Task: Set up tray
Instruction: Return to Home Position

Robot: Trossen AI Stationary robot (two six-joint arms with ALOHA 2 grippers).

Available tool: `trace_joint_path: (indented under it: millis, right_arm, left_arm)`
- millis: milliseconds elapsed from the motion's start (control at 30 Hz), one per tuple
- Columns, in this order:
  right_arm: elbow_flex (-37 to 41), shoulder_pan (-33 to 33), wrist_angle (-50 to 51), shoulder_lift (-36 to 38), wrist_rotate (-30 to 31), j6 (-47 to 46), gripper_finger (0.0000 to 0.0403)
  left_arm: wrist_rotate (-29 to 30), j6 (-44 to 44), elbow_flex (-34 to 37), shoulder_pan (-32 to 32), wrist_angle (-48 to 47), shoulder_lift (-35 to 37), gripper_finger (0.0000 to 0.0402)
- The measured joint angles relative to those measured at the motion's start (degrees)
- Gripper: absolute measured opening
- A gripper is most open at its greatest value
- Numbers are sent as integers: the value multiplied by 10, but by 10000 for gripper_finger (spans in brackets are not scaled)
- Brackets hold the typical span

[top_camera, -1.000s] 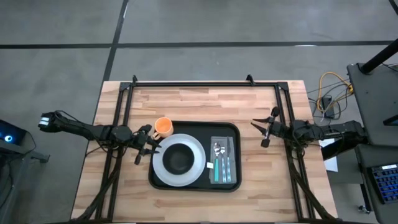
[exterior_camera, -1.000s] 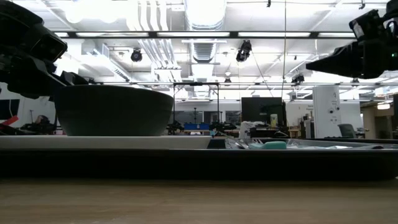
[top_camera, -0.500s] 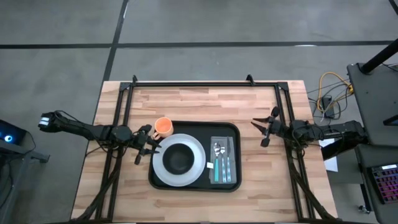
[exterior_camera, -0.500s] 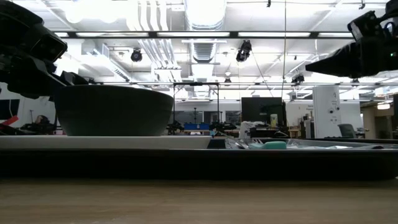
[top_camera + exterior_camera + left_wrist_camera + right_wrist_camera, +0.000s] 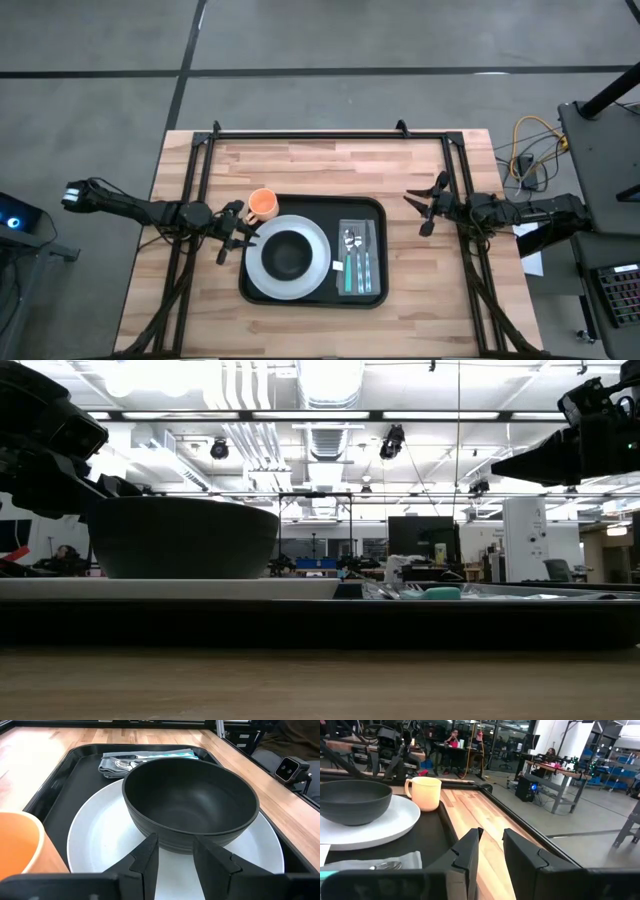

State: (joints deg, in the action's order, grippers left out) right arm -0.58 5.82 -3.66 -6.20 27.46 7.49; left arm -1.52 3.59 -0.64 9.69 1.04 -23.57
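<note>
The black tray lies mid-table. On it a dark bowl sits on a round white plate. A grey folded cloth with teal-handled cutlery lies on the tray's right part. An orange cup stands upright at the tray's far left corner. My left gripper is open and empty at the tray's left edge, its fingers pointing at the bowl. My right gripper is open and empty above the bare wood right of the tray.
Black frame rails run along the table's far edge and down both sides. Bare wood lies between the tray and the far rail. Cables hang off the table's right. People sit in the room beyond.
</note>
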Motion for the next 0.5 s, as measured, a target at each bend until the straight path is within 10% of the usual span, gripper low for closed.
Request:
trace_joint_path:
  millis: [500]
  right_arm:
    - [0, 0, 0, 0, 0, 0, 78]
  left_arm:
    - [0, 0, 0, 0, 0, 0, 101]
